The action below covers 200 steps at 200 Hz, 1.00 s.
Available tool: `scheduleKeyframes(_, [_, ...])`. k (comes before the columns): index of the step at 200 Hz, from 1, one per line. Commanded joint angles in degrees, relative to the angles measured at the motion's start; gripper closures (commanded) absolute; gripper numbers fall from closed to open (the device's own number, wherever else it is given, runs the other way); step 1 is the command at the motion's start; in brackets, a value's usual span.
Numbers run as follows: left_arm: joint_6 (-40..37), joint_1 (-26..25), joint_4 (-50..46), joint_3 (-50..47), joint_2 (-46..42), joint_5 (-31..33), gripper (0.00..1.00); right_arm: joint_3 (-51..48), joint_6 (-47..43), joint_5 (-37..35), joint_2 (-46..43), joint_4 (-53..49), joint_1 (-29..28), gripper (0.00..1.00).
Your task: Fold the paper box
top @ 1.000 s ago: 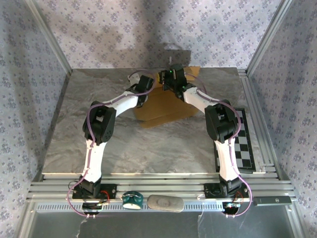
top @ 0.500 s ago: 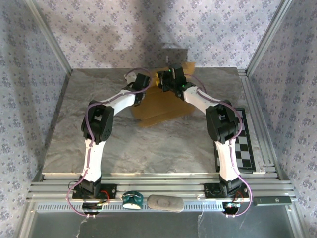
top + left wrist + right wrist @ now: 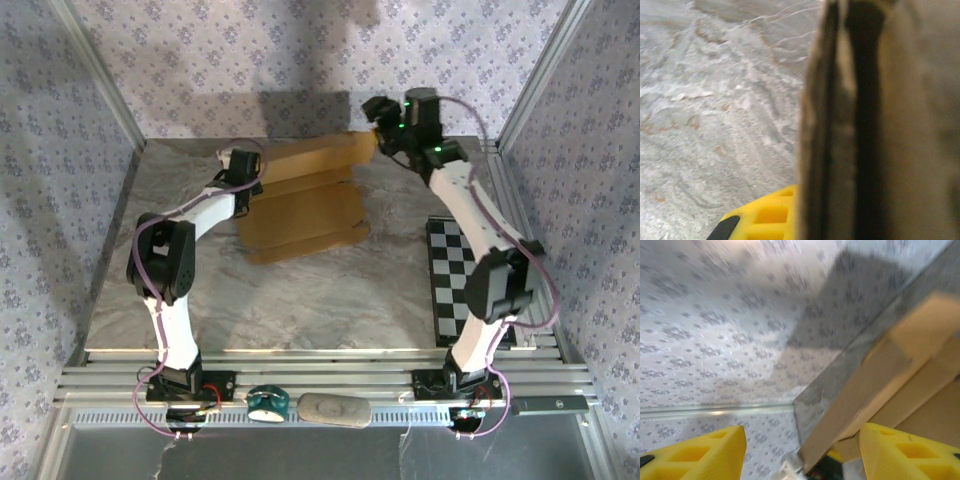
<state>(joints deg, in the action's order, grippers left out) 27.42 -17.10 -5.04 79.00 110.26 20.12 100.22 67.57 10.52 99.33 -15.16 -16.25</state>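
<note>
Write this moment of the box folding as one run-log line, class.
left gripper: shut on paper box left edge | right gripper: open, raised by far right corner | box: mostly flat on table

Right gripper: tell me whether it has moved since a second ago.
Yes. In the top view the right gripper has shifted rightward, from below the table's far edge to above it.

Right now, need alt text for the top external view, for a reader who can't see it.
A tan paper box lies partly folded at the far middle of a marbled table, seen from above. The left gripper pinches its left edge; the right gripper hangs open by its far right corner. A checkered board lies at the table's right.
</note>
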Motion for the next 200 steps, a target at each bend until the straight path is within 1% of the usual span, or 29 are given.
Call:
scheduleKeyframes(1, [-0.5,1.7,6.4,0.7,-5.9,-12.6,1.00,0.0,-13.3,-4.4,-5.1,-8.8,1.7,0.38])
scheduleKeyframes(17, [2.8,3.7,9.1,1.3,-6.6,-21.7,1.00,0.3,-16.6,-7.0,-8.7,-11.3,3.0,0.38])
scheduleKeyframes(30, [5.4,5.1,8.5,3.2,-6.4,-26.6,1.00,1.6,-18.1,-10.3,-11.1,-13.8,3.3,0.38])
scheduleKeyframes(51, [10.9,6.9,12.8,3.8,-5.9,-35.7,1.00,4.8,-21.2,-14.5,-13.6,-18.3,3.2,0.37])
scheduleKeyframes(73, [17.0,8.7,14.2,4.7,-4.9,-42.9,1.00,6.2,-23.4,-14.5,-15.4,-19.0,3.4,0.37])
scheduleKeyframes(87, [18.7,9.1,13.1,4.8,-5.1,-44.3,1.00,6.3,-24.3,-13.2,-16.2,-19.0,3.6,0.37])
scheduleKeyframes(106, [20.0,9.3,9.3,5.9,-5.6,-45.6,1.00,5.8,-25.3,-11.9,-17.4,-20.5,3.7,0.38])
scheduleKeyframes(128, [21.5,9.5,9.4,5.2,-6.4,-47.4,1.00,2.8,-25.9,-8.9,-19.0,-19.5,3.8,0.39])
scheduleKeyframes(130, [21.6,9.5,9.4,5.2,-6.4,-47.7,1.00,2.6,-25.8,-8.7,-19.1,-18.3,3.8,0.39])
scheduleKeyframes(157, [21.5,9.6,5.7,7.6,-5.6,-50.8,1.00,-1.0,-24.9,-0.7,-19.6,-14.9,6.6,0.39])
scheduleKeyframes(185, [20.3,9.7,2.7,8.7,-5.2,-52.7,1.00,-2.4,-29.3,6.3,-19.2,-12.9,9.1,0.38])
scheduleKeyframes(200, [19.9,9.7,2.3,8.7,-4.9,-53.8,1.00,-3.3,-31.1,7.3,-19.6,-13.1,9.5,0.38])
